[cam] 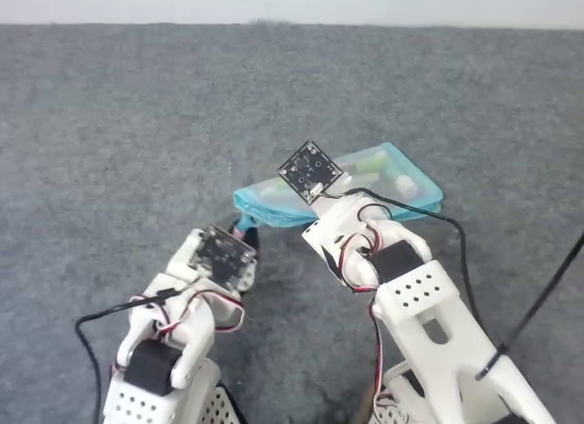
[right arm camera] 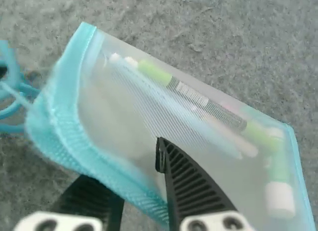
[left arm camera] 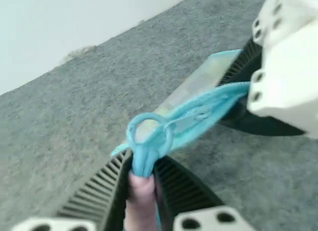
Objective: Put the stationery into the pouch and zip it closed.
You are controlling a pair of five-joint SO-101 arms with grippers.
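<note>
One turquoise mesh pouch point(right arm camera: 117, 112) with one loop pull point(left arm camera: 149, 134); two grippers, left gripper point(left arm camera: 144, 166) and right gripper point(right arm camera: 130, 164); pens point(right arm camera: 198, 99) inside overlap beyond counting.

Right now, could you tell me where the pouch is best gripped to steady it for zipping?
By its turquoise-trimmed edge: it runs along the side of the pouch, flat and narrow, and the right gripper is pinched on it.
</note>
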